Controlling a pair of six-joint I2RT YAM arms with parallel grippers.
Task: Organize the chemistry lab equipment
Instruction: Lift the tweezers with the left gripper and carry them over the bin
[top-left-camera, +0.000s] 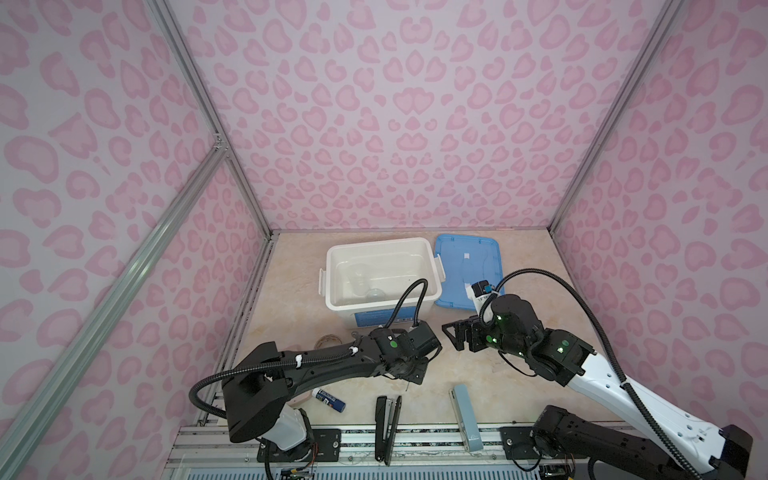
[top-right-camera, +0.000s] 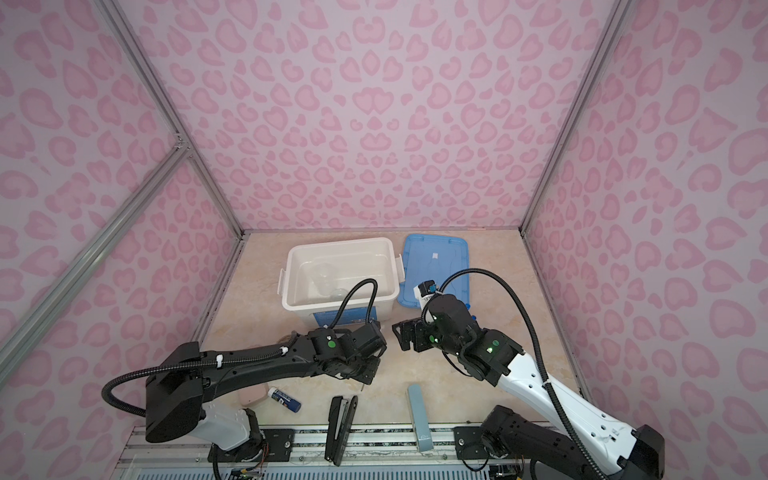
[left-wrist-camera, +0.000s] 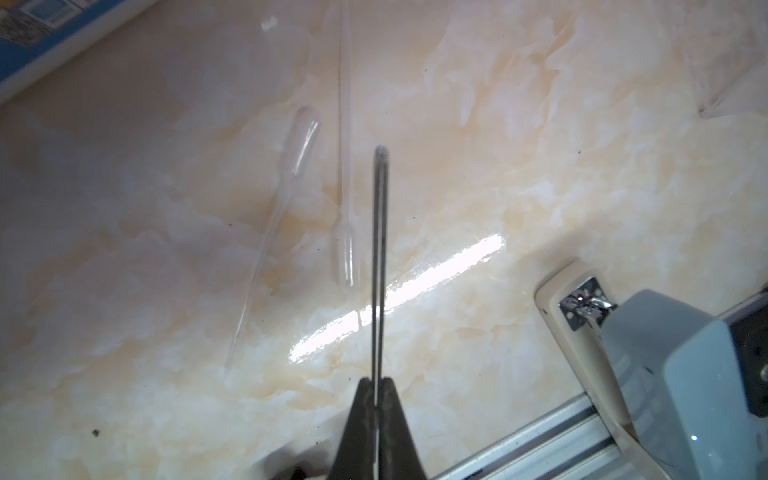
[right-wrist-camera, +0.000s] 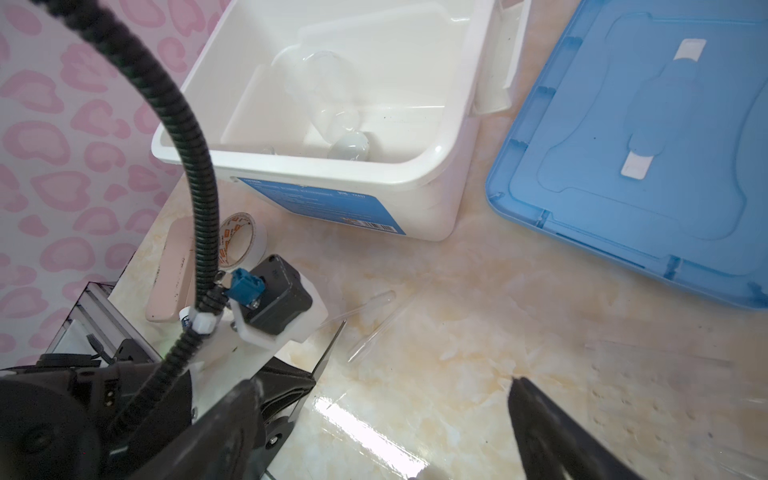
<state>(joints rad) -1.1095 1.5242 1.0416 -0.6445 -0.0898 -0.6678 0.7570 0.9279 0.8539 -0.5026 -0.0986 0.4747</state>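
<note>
Some clear glassware (right-wrist-camera: 332, 83) already lay in the far white plastic bin (right-wrist-camera: 415, 174); left gripper (left-wrist-camera: 376, 388) pinched shut on thin glass rod (left-wrist-camera: 380, 249), near centre; right gripper (right-wrist-camera: 386, 415) gaped empty; two clear plastic droppers (left-wrist-camera: 345, 249) lay unsorted beside the rod.

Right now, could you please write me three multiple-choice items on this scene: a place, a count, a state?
1. The flat blue plastic lid lies: A beside the white plastic bin; B on top of it; C in a tool.
2. How many clear plastic droppers lie on the marble table in the left wrist view? A one; B four; C two.
3. The left tool is: A wide open; B shut on the thin rod; C holding a dropper.
1 A, it rests on the table; 2 C, a second lies nearby; 3 B, its tips pinch the rod.
</note>
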